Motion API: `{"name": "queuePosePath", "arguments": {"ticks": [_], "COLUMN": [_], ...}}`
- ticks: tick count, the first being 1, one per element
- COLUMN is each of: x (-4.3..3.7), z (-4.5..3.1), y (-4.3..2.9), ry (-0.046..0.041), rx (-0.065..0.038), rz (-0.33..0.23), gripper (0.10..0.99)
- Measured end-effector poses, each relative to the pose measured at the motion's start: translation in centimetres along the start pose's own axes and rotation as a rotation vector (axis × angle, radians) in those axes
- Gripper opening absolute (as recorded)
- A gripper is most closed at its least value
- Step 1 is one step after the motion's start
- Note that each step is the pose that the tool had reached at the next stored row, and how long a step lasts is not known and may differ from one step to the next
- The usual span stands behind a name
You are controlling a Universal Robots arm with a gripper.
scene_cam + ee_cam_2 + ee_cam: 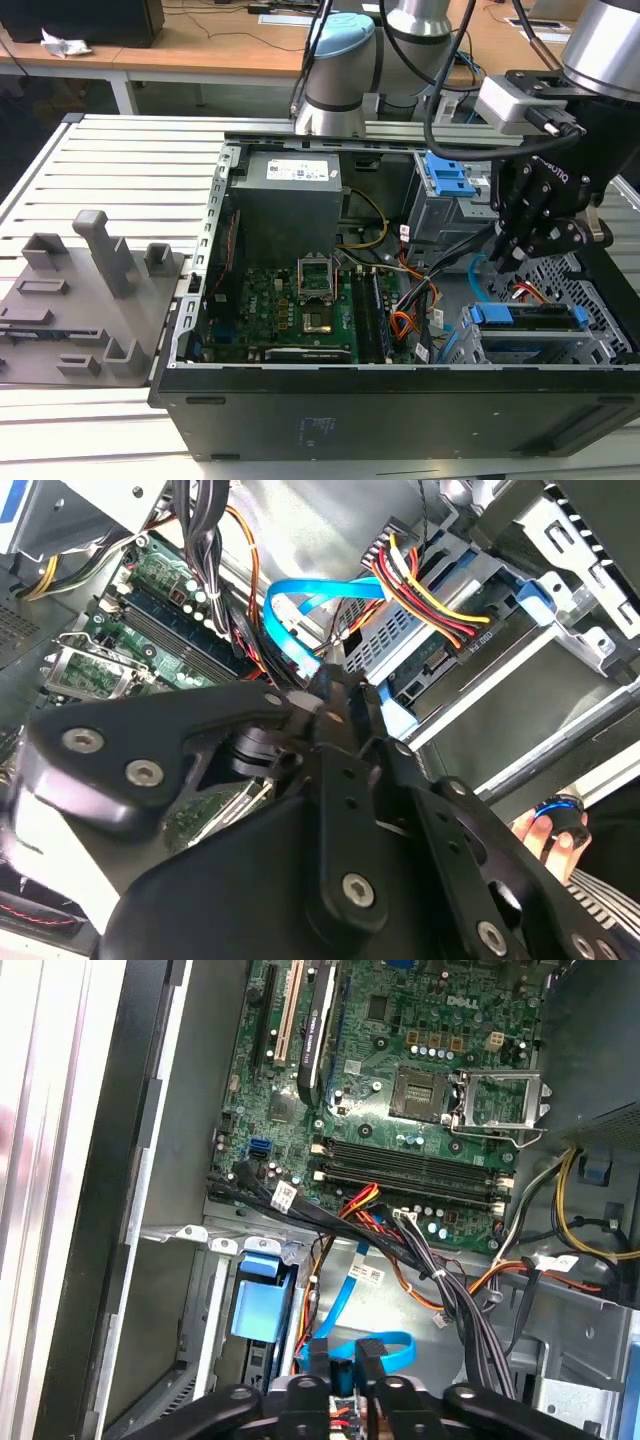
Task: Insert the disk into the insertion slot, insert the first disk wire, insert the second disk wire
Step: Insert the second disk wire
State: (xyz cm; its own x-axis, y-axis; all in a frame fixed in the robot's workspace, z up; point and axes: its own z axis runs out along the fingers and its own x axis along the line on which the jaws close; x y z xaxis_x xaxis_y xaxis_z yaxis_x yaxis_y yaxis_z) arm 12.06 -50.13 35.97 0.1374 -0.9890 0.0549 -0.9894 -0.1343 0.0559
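Observation:
The disk (525, 322), silver in a bright blue carrier, sits inside the insertion slot (600, 345) of the perforated grey cage at the case's front corner on the exterior view's right. In the second wrist view a bundle of red, yellow and black wires (425, 585) is plugged into the disk's (450, 645) end. A flat blue wire (305, 592) loops over the disk and ends between my fingers. My gripper (497, 262) hangs just above the disk, closing on that blue wire's end (344, 1372).
A grey metal box with a blue latch (445, 178) stands behind the cage. The motherboard (290, 305) and power supply (290, 200) fill the case's middle. Loose cable bundles (400, 1235) cross beside the cage. A person's hand (545, 828) shows beyond the case. A grey fixture (90, 290) lies outside.

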Motion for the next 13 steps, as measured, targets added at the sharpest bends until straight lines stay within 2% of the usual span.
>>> {"name": "queuePosePath", "arguments": {"ticks": [1, 9, 10, 11, 13], "x": [0.0, 0.17, 0.49, 1.16, 3.21], "z": [0.0, 0.02, 0.03, 0.08, 0.26], "y": [0.0, 0.03, 0.07, 0.16, 0.44], "ry": [0.0001, -0.0001, 0.0002, 0.0012, 0.0025], "rx": [0.0, 0.0, 0.0, 0.0, 0.0], "rz": [0.0, 0.0, 0.0, -0.001, -0.001], "gripper": [0.165, 0.165, 0.165, 0.165, 0.165]}}
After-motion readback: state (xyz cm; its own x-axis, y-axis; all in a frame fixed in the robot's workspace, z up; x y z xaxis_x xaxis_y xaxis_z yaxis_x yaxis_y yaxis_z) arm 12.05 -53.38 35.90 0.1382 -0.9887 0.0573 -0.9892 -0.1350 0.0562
